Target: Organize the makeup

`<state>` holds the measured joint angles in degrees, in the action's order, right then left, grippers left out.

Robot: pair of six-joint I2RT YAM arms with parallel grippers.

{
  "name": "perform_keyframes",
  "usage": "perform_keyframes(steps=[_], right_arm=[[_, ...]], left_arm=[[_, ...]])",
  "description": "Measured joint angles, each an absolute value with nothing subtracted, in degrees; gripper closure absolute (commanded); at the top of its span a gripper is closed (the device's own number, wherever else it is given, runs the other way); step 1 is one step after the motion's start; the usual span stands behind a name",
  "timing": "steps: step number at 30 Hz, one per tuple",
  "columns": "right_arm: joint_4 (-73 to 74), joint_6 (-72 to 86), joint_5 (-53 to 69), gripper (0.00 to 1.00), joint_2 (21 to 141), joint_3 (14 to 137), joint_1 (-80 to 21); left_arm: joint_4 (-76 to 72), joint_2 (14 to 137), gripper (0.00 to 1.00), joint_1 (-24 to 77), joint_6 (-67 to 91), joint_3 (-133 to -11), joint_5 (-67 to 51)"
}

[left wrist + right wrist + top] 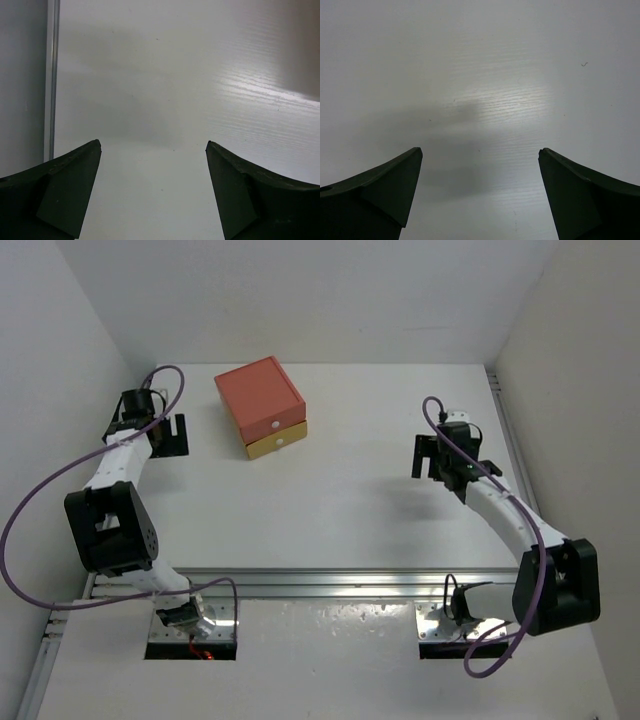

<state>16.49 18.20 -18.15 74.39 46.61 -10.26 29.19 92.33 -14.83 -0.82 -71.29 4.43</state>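
Wide apart and empty, the left gripper (153,145) and right gripper (480,150) hang over the table (350,500). No makeup shows in any view. I'd guess it's inside the shut drawer box (262,406), about three o'clock from the nearer left gripper.

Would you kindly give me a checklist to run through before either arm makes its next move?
1. Left pincer open and empty: ok.
2. Right pincer open and empty: ok.
3. Makeup located: not ok, none shows in any view.
4. Drawer box open for access: not ok, both drawers look shut.
5. What the drawers hold: cannot tell.
6. Both pincers apart from the drawer box: ok.
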Motion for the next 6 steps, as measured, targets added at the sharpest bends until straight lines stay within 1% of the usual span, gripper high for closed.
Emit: perform_keyframes(steps=[6], right_arm=[[15.57, 18.57, -20.69, 0.0, 75.57, 47.94, -10.68]], left_arm=[[29.04, 92.33, 0.08, -14.83, -0.8, -70.59, 3.57]])
